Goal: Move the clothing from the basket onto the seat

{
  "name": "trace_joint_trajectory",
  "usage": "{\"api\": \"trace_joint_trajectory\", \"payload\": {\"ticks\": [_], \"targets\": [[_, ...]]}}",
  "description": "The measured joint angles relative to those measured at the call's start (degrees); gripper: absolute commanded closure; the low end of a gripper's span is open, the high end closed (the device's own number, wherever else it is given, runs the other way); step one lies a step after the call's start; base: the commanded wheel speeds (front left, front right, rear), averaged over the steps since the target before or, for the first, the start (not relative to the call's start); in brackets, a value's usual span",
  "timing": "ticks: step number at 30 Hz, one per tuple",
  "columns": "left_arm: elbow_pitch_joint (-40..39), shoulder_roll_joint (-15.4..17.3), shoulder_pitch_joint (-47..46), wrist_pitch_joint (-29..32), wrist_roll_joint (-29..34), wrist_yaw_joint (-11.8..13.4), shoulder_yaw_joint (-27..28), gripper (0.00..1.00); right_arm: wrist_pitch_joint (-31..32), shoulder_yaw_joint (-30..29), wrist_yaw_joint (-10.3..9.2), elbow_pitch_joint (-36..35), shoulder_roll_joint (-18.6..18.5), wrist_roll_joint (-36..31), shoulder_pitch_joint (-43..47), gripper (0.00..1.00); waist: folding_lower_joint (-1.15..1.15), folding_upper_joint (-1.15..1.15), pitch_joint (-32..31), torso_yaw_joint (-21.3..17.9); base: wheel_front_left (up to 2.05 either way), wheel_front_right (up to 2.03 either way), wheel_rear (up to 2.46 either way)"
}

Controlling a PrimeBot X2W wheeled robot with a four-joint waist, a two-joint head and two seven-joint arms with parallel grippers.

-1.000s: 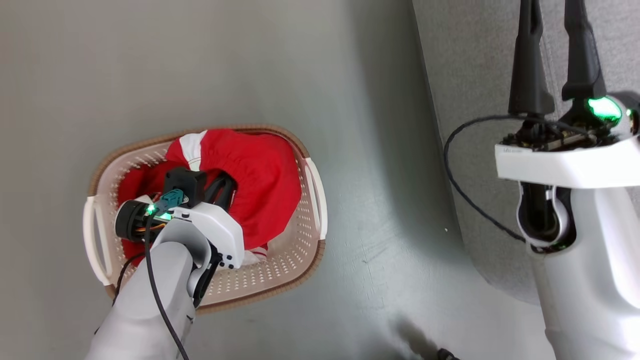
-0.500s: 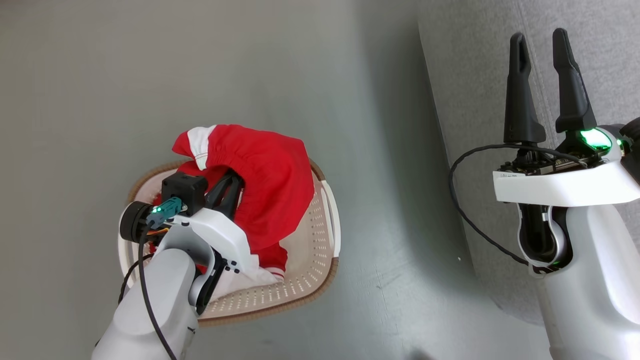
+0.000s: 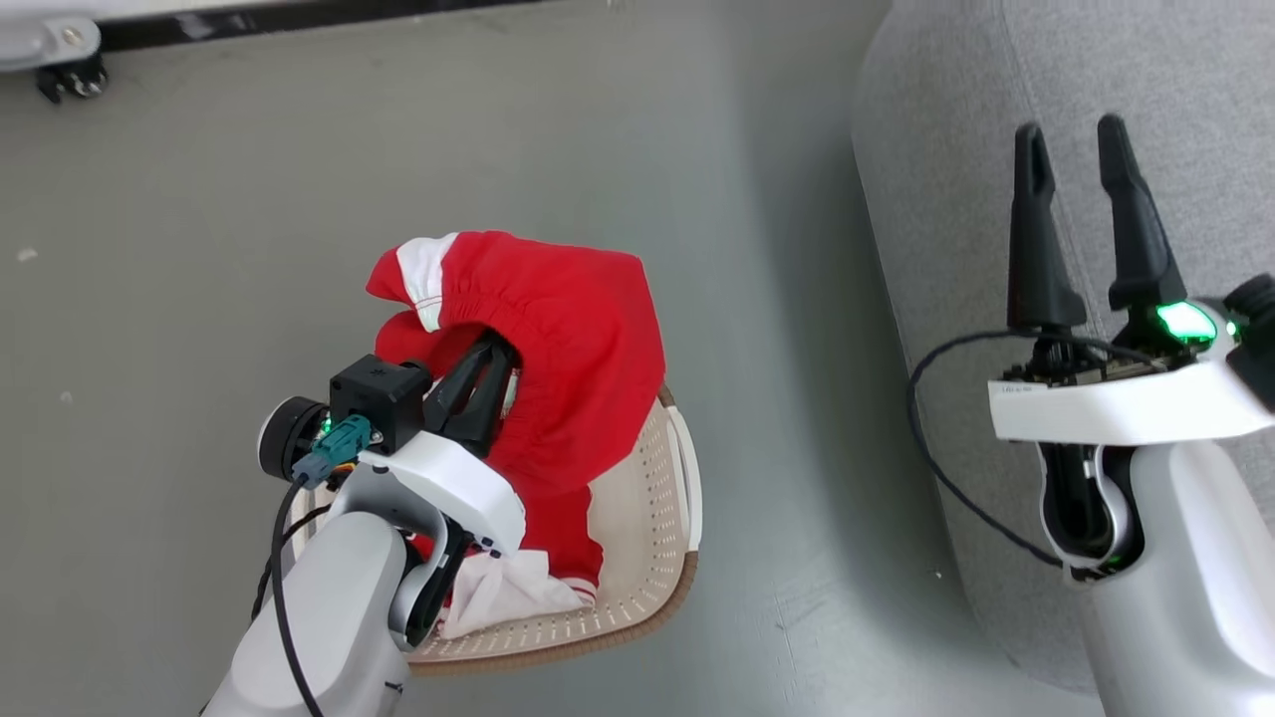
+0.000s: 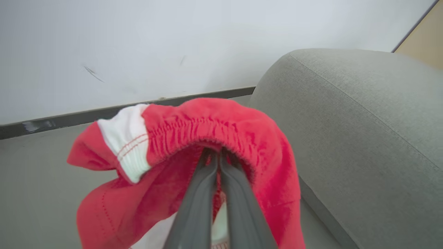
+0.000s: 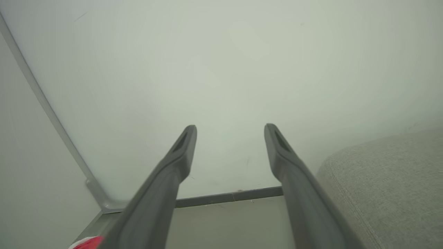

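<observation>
Raising the clothing (image 3: 588, 329), pinched in the left gripper (image 4: 216, 155) jaws, clear of the basket (image 3: 657, 498) rim avoids snagging toward the seat (image 3: 956, 119); right gripper (image 3: 1068, 131) jaws stand wide.

**Left pincer (image 3: 498, 360) clamped, right pincer (image 3: 1071, 134) spread**

The left arm (image 3: 319, 597) comes in from the lower left of the head view, its pale forearm angled toward the upper right. The left pincer's two dark fingers (image 4: 204, 193) are pressed together, with their tips buried in a fold of the clothing (image 3: 588, 339), which drapes over them. The right arm (image 3: 1175, 597) stands nearly upright at the lower right. The right pincer points up the view with its fingers (image 5: 173, 162) well apart and nothing between them.
</observation>
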Motion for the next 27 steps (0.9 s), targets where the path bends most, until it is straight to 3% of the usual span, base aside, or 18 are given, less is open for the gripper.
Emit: {"api": "trace_joint_trajectory", "payload": {"ticks": [12,27], "targets": [[-5.4,0.8,2.8,0.0,0.0,0.0,0.7,1.0,0.0,5.7,0.0,3.5,-2.3,0.0,4.5,0.0,0.0,0.0,-4.7,1.9,0.0,0.0,0.0],[-8.7,0.9,6.6,0.0,-0.7,0.0,0.4,1.0,0.0,15.8,0.0,5.2,-2.7,0.2,8.4,0.0,0.0,0.0,-10.4,4.3,0.0,0.0,0.0]]}}
